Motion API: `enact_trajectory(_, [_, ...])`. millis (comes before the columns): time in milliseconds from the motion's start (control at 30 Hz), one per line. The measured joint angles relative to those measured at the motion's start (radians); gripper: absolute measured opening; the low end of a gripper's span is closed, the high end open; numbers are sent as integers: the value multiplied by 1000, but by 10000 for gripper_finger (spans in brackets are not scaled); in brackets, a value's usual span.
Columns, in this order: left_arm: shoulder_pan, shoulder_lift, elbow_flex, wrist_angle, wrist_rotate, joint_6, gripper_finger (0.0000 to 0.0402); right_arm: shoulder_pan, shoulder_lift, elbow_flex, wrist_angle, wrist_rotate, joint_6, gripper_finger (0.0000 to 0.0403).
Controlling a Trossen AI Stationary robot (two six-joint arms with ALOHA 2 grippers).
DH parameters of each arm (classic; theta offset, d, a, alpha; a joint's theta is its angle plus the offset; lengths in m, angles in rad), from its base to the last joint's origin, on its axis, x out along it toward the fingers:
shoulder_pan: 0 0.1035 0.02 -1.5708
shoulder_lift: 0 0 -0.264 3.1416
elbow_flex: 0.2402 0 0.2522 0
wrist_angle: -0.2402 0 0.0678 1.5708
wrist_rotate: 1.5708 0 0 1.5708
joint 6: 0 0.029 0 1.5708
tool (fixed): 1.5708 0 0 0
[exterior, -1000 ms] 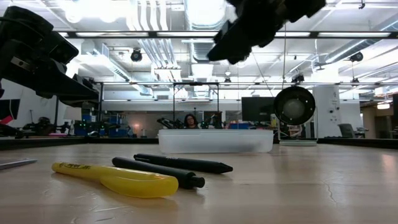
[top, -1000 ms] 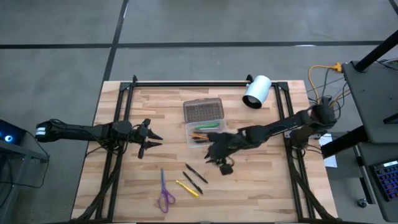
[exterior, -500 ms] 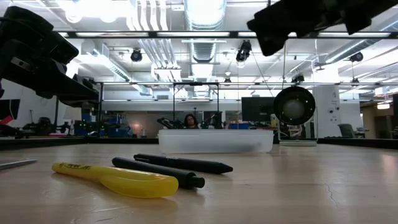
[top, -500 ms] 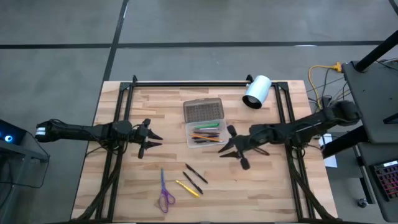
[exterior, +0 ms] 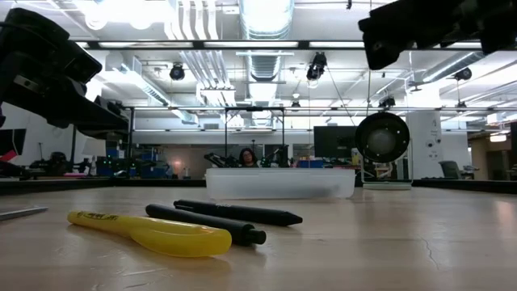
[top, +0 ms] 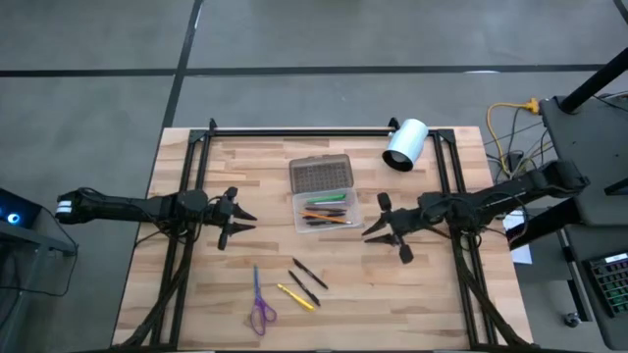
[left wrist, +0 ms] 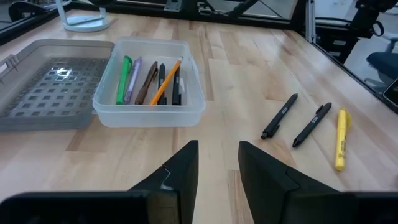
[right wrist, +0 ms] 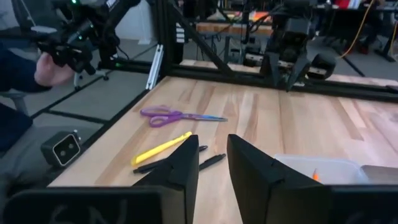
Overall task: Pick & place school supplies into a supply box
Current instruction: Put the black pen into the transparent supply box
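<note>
high view: the clear supply box (top: 324, 212) sits mid-table with pens inside, its grey textured lid (top: 321, 175) lying flat on the far side. the right gripper (top: 385, 227) hovers just beside the box, fingers spread and empty. the left gripper (top: 235, 218) waits well apart on the other side, fingers parted, nothing in them. nearer the front edge lie two black pens (top: 306, 278), a yellow highlighter (top: 294, 296) and purple scissors (top: 259, 306). a white cylinder (top: 404, 144) rests at the far right corner.

low view: the highlighter (exterior: 149, 231) and black pens (exterior: 234, 214) lie in front, the box (exterior: 280, 183) behind them — both arms hang dark above.

left wrist view: its fingers (left wrist: 180, 171) stand apart, empty; the box (left wrist: 151, 84) holds green, purple, brown, orange and black pens.

right wrist view: its fingers (right wrist: 180, 168) are apart, holding nothing; the scissors (right wrist: 177, 115), highlighter (right wrist: 160, 148) and pens (right wrist: 186, 162) lie on the wood. a person's hand (right wrist: 50, 68) shows beyond the table edge.
</note>
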State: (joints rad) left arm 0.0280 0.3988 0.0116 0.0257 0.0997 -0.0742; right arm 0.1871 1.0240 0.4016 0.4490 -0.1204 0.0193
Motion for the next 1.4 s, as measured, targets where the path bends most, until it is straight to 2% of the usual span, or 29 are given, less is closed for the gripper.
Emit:
enact_trajectory(300, [0,0,0,0,0,11,99,0,-144,-119,105,0,3,87])
enact_trajectory(567, [0,0,0,0,-1,12,99,0,-308,-209,142,1,4,74])
enact_trajectory(767, [0,0,0,0,-1,12,99,0,-446,-273,140,1,7,68])
enact_trajectory(1167, [0,0,0,0,-1,12,99,0,-697,-384,124,19,4,85])
enact_trajectory(1400, [0,0,0,0,-1,12,99,0,-799,-387,9,18,1,81])
